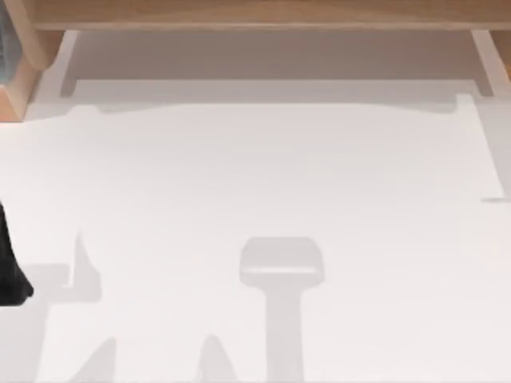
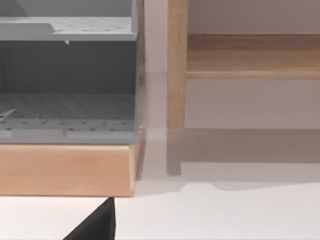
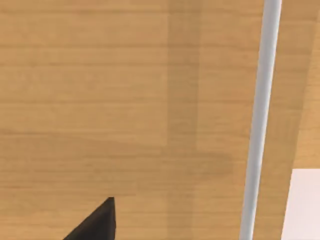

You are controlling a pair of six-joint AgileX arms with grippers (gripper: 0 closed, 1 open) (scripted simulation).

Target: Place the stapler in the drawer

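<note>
The stapler is out of view. A wooden panel [image 3: 125, 100] crossed by a pale metal bar handle [image 3: 260, 110] sits very close to the right wrist camera; it looks like the drawer front. A black part of my right gripper [image 3: 97, 225] shows just before that panel. A black part of my left gripper [image 2: 95, 225] hangs over the white table, facing a grey rack. In the top view a dark piece of my left arm [image 1: 9, 267] stands at the table's left edge.
A wooden shelf unit [image 1: 255, 12] runs along the table's far side, with wooden legs at both ends. At far left a grey perforated rack [image 2: 65, 80] rests on a wooden base [image 2: 65, 170], beside a wooden post [image 2: 176, 65]. The white tabletop [image 1: 263, 175] carries only shadows.
</note>
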